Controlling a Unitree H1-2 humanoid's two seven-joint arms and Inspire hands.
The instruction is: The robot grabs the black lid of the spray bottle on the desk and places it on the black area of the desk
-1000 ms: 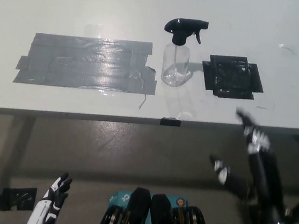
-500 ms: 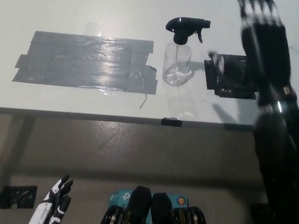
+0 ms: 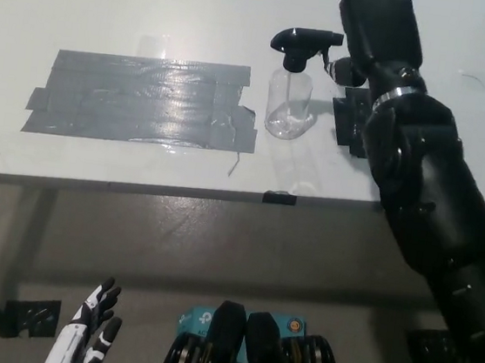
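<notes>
A single head view looks steeply down from above and slightly back, taking in the pale surface (image 3: 157,5), its front edge and the floor (image 3: 174,244) below.

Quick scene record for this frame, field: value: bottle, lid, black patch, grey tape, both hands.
bottle: clear, upright on desk, right of grey tape
lid: black trigger cap, on bottle
black patch: right of bottle, mostly hidden by right arm
right hand: over desk, just right of lid, fingers apart, holding nothing
left hand: low at lower left, below desk edge, open
</notes>
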